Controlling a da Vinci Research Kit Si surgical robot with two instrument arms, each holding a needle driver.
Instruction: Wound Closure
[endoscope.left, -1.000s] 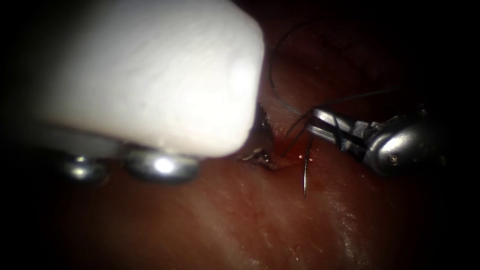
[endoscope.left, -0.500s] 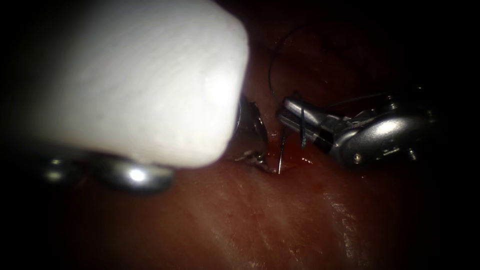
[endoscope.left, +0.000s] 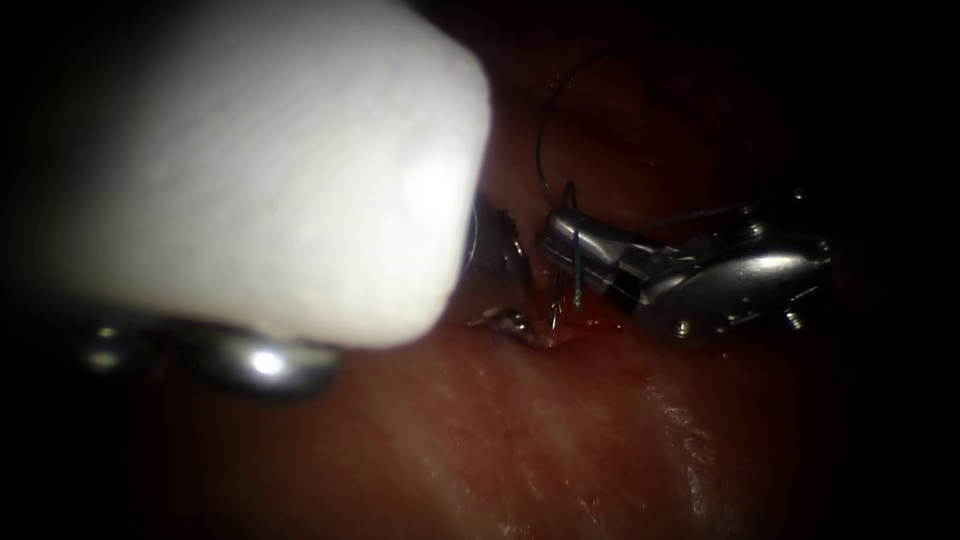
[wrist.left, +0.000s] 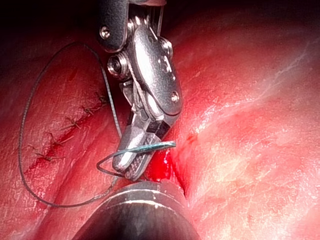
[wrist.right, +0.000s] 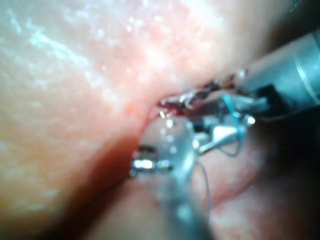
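The right hand (endoscope.left: 562, 232), a small silver two-jawed needle driver on a steel wrist coming in from the right, is clamped shut on the thin curved steel needle (endoscope.left: 577, 262). It grips the needle across its body, with part of the curve sticking out below the jaws. In the endoscope view the needle stands nearly upright just to the right of the dark, narrow cut (endoscope.left: 535, 335). Its lower end reaches down to the wet patch of red fluid (wrist.left: 160, 170) at the cut's edge; whether the point is in the glossy pinkish-red pork tissue (endoscope.left: 600, 440) cannot be told. In the left wrist view a piece of the thread looks bluish-green and lies crosswise over the jaw tips, with one end just beside the tissue fold. The fine dark thread (wrist.left: 20, 150) runs in a small loop under the jaws and then in a wide, slack arc over the tissue, passing a row of short dark stitches (wrist.left: 70, 122) already set along the cut. The left arm's thick white shaft (endoscope.left: 250, 170) crosses the endoscope view from the left, and the left hand (endoscope.left: 505, 270), a dark metal tip, sits at the cut's left edge, close to the right hand. I cannot tell how far it is open or whether it grips anything.
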